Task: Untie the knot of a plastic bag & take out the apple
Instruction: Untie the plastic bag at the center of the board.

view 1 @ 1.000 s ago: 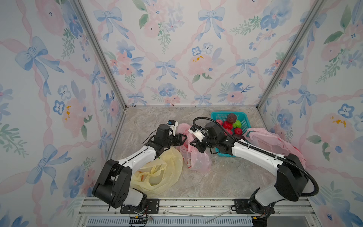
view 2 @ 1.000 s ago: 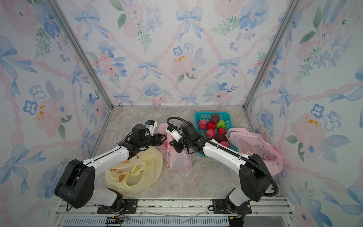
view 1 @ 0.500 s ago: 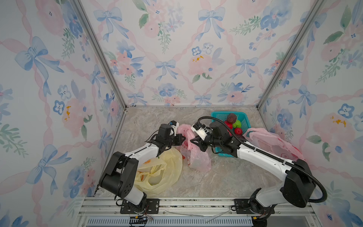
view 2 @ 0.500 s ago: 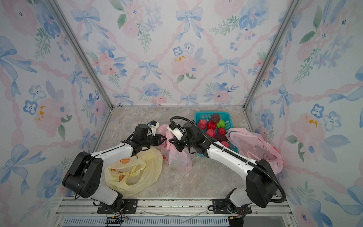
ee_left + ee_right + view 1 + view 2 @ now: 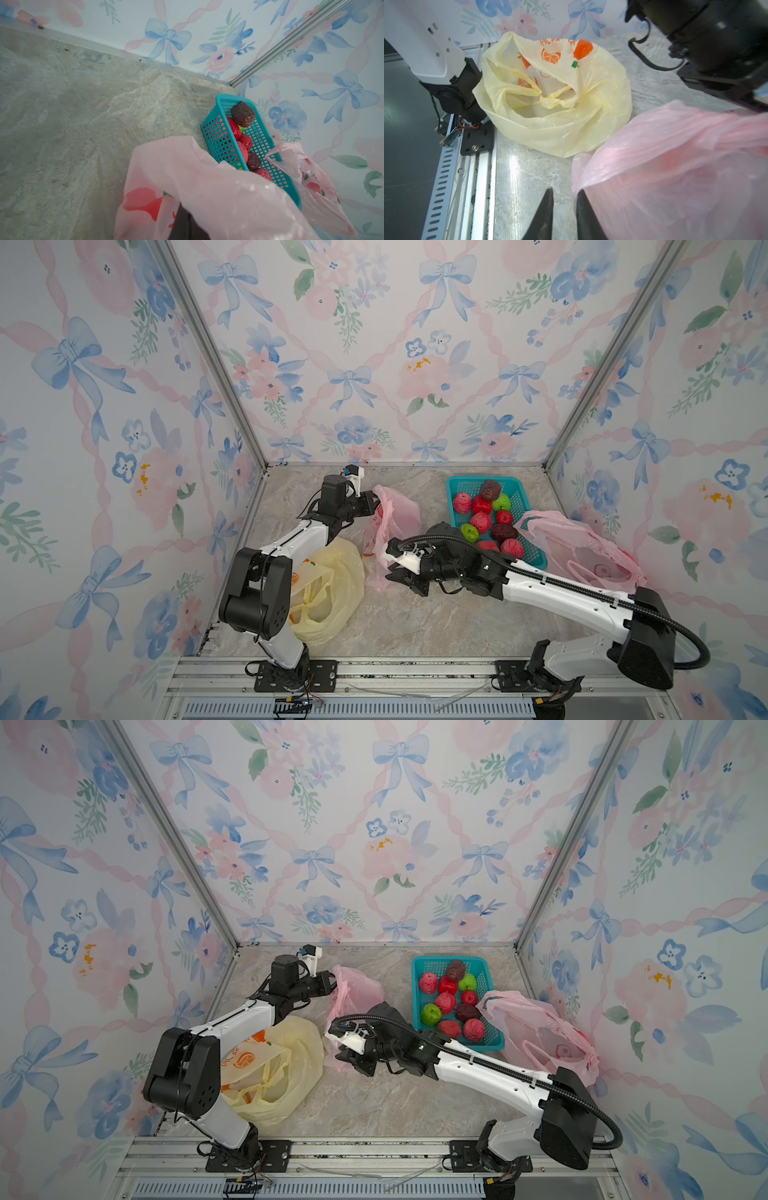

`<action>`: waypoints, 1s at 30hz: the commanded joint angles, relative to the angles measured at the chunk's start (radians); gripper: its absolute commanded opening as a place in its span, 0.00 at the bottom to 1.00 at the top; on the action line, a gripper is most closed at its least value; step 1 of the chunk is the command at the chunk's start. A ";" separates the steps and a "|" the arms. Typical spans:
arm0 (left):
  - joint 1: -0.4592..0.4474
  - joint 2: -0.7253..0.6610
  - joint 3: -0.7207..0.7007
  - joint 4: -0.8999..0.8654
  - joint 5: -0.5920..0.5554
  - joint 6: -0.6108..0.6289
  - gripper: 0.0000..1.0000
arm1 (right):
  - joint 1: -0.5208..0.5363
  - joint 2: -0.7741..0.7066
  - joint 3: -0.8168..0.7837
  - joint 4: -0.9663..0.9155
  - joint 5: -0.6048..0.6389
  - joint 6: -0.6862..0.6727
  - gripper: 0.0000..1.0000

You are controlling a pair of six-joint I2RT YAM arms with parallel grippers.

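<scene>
1. Pink plastic bag [image 5: 390, 526] stands on the marble bench [image 5: 436, 622] between the two arms, beside the teal basket [image 5: 536, 560] of fruit.
2. Left pincer [image 5: 371, 506] is pressed together on the bag's upper edge, holding it up.
3. Right pincer [image 5: 563, 216] sits high beside the bag, tips slightly apart and gripping nothing.
4. No apple is held; judging by this, the bag-opening step is in hand.
5. Next, the right pincer likely needs a hold on the opposite rim or knot.
</scene>
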 commanded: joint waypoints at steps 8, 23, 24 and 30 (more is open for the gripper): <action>0.034 -0.005 -0.060 0.021 0.035 -0.009 0.00 | 0.053 0.163 0.131 -0.305 -0.139 -0.066 0.19; -0.053 -0.009 -0.019 -0.019 0.008 0.050 0.00 | -0.269 -0.067 0.034 0.116 -0.047 0.487 0.63; -0.063 -0.015 -0.015 -0.033 -0.007 0.059 0.00 | -0.279 -0.039 0.058 0.102 -0.017 0.519 0.63; -0.105 -0.057 0.012 -0.088 -0.044 0.109 0.00 | -0.330 0.093 0.108 0.103 0.062 0.646 0.62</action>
